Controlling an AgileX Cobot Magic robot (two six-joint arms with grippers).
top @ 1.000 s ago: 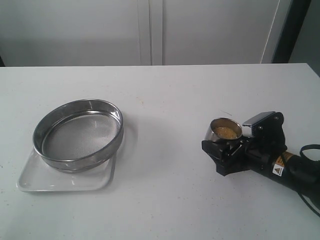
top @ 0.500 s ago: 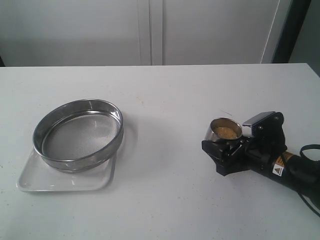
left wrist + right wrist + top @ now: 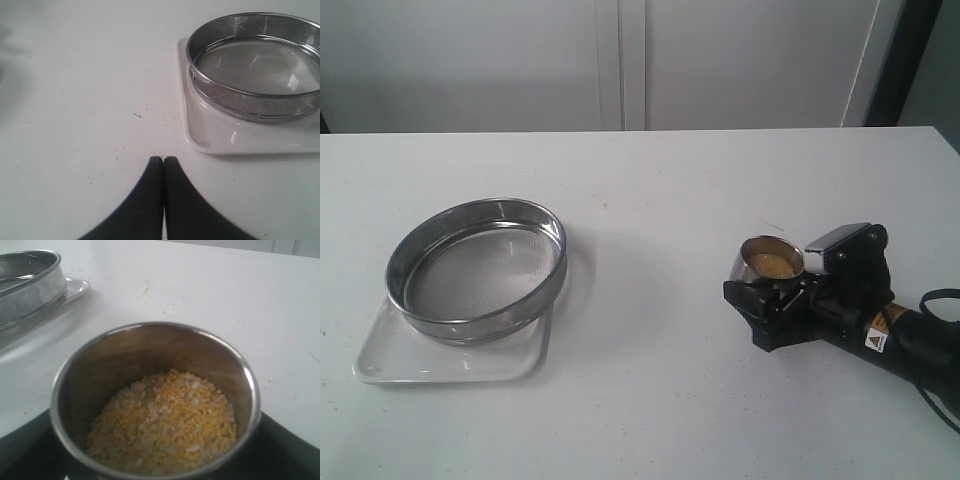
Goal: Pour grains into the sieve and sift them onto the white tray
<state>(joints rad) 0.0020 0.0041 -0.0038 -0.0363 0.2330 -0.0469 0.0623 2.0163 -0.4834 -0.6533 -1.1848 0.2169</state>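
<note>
On the left side of the plain white table (image 3: 650,180), the large round stainless-steel sieve (image 3: 480,270) with its grey wire-mesh bottom sits on top of the flat, glossy white tray (image 3: 450,365), overhanging the tray's far edge. I see nothing lying on the mesh. Over on the right, well apart from both, my right gripper (image 3: 782,272) lies low over the table with its black jaws spread wide and set against either side of a small round steel cup (image 3: 742,268), gripping it upright. From the right wrist camera I look at a slant into that cup (image 3: 150,355): the grains (image 3: 165,425), fine golden-yellow granules mixed with coarser pale ones, cover its bottom, all of them inside. My left gripper (image 3: 163,160) has its two black fingertips pressed together with nothing between them, hovering over bare table near a corner of the tray (image 3: 215,130). A few stray specks dot the tabletop around it.
</note>
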